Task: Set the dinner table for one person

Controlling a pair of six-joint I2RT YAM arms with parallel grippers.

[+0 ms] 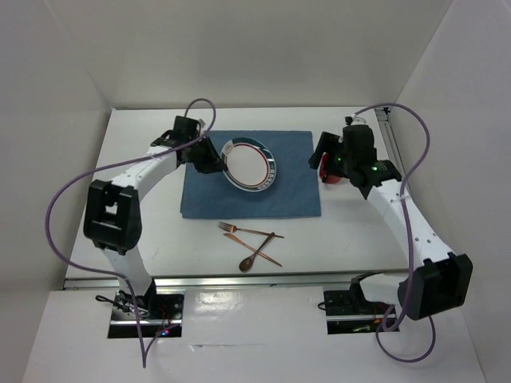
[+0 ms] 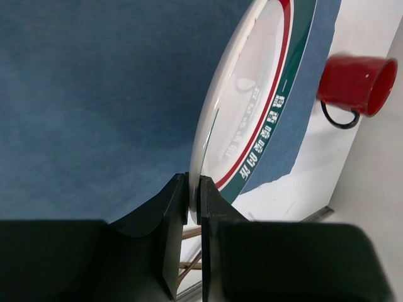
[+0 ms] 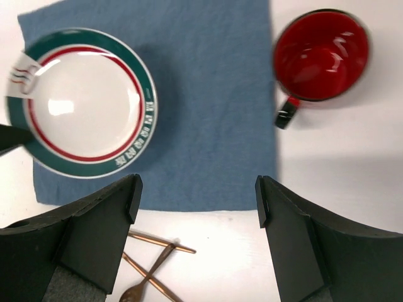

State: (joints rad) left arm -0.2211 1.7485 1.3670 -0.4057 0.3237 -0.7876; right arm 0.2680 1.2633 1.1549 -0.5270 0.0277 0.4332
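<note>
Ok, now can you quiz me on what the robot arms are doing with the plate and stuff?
1. True or false: the left gripper is pinching the plate by its rim.
2. Where does the red mug stand? A on the blue placemat; B on the bare table beside it; C on the plate.
3. Fill in: the right gripper has its jaws ____.
Key: 1 true; 2 B; 3 open.
</note>
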